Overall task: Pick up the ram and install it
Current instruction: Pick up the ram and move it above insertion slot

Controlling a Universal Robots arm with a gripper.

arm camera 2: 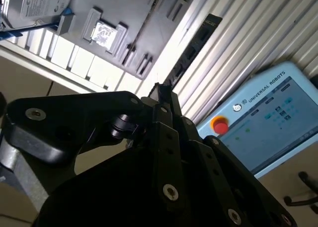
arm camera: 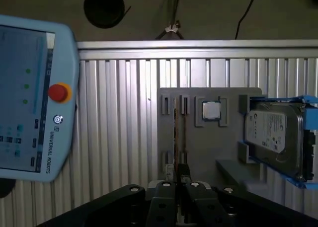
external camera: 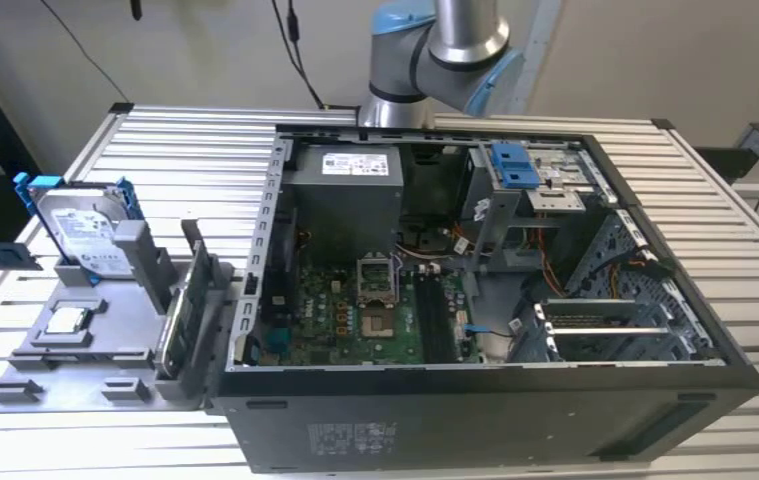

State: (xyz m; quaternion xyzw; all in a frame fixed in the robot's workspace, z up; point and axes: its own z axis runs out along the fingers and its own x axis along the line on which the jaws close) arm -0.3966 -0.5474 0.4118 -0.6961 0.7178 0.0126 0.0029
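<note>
**Ram in the claw, high over the tray**

Your gripper (arm camera: 181, 181) looks clamped on the ram (arm camera: 177, 132). In both wrist views the dark stick (arm camera 2: 195, 47) runs straight out past the closed tips, seen thin edge-on. It hangs well above the tray (arm camera: 198, 152), whose two narrow cradles are bare.

I judge the step in hand to be the carry to the case (external camera: 486, 425). Hold the stick level and the grip square. It seems pinched by its flat faces, so a jolt could tilt it. Line its long edge up with the dark sockets (external camera: 435, 318) on the board (external camera: 339, 320), beside the processor seat, and approach from straight above.

Around you, the drive (arm camera: 276, 132) and the chip (arm camera: 210, 110) sit on the tray, apart from the ram. The pendant (arm camera: 30, 98) lies well away from the tray.

Inside the case, loose cables (external camera: 439, 248) and the grey cage (external camera: 519, 205) stand near the sockets. The case walls leave only a narrow way in, so watch the stick's ends there.
</note>
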